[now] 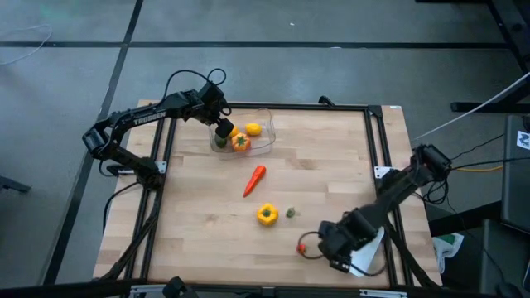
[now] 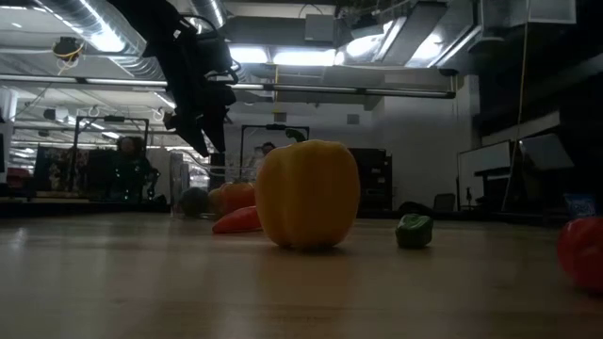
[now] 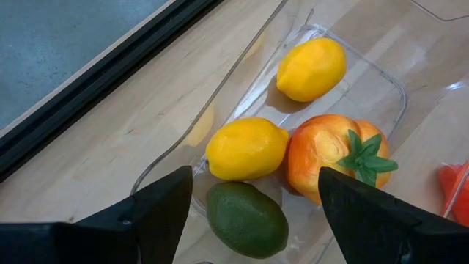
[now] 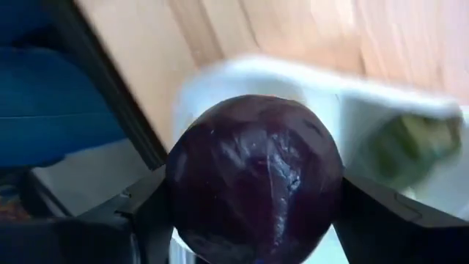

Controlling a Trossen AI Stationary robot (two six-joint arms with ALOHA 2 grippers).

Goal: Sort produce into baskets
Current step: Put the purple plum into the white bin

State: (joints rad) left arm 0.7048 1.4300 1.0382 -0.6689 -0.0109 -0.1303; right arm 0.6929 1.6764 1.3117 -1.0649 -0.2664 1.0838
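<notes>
Right gripper (image 4: 253, 213) is clamping the purple ball (image 4: 255, 176) over the white tray (image 1: 369, 252) at the near-right corner: lower before letting go, or it rolls. Left gripper (image 3: 249, 213) is hanging wide open above the clear tub (image 3: 381, 81) near the far edge.

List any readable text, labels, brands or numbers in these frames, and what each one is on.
"TROSSEN", faint white lettering along the left arm in the high view; only partly legible.
A black-and-white tag at the right edge of the high view: too small to read.
Nothing readable on the produce, the clear tub, the white tray or the table.
</notes>
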